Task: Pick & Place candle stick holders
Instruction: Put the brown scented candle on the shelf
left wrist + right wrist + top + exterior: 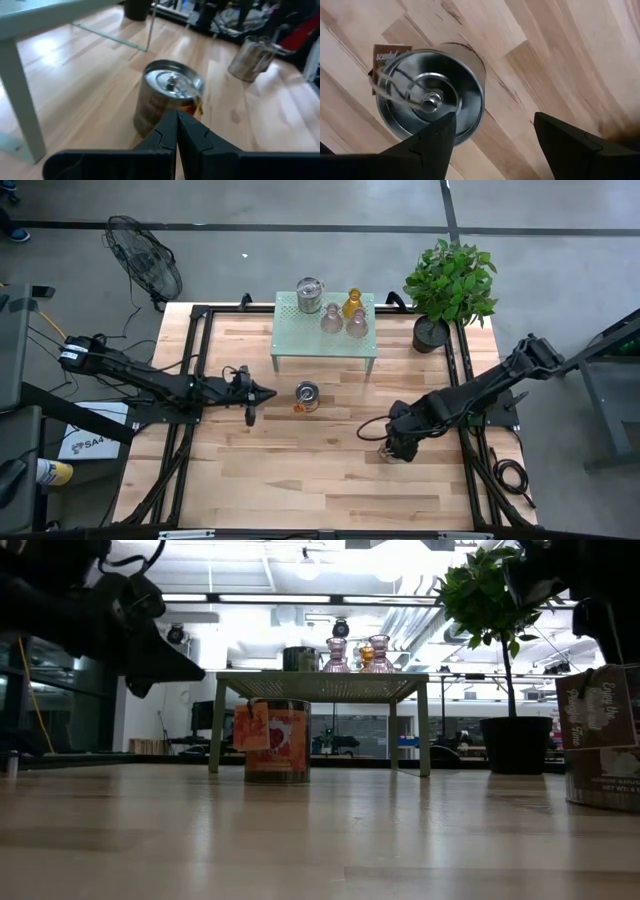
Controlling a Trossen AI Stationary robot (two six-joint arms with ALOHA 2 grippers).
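Two silver lidded holders stood off the mint-green stand (324, 330): one (306, 396) just before it, faced by the left hand (250, 395), fingers together; the other (430, 102) beneath the right hand (510, 142), whose fingers stood apart, seemingly poised to grasp.

Silver holder (277, 741) with an orange tag sits on the table (300, 840) just in front of the green stand (322, 686). Pink and amber holders up top, plant (497, 610) off right.

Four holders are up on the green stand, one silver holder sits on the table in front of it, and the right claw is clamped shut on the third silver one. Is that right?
Not quite. The right claw is open above the silver holder, not clamped on it; the right wrist view shows its fingers spread, with the holder's rim and bare table between them. The rest holds: four holders on the green stand and one silver holder on the table in front of it.
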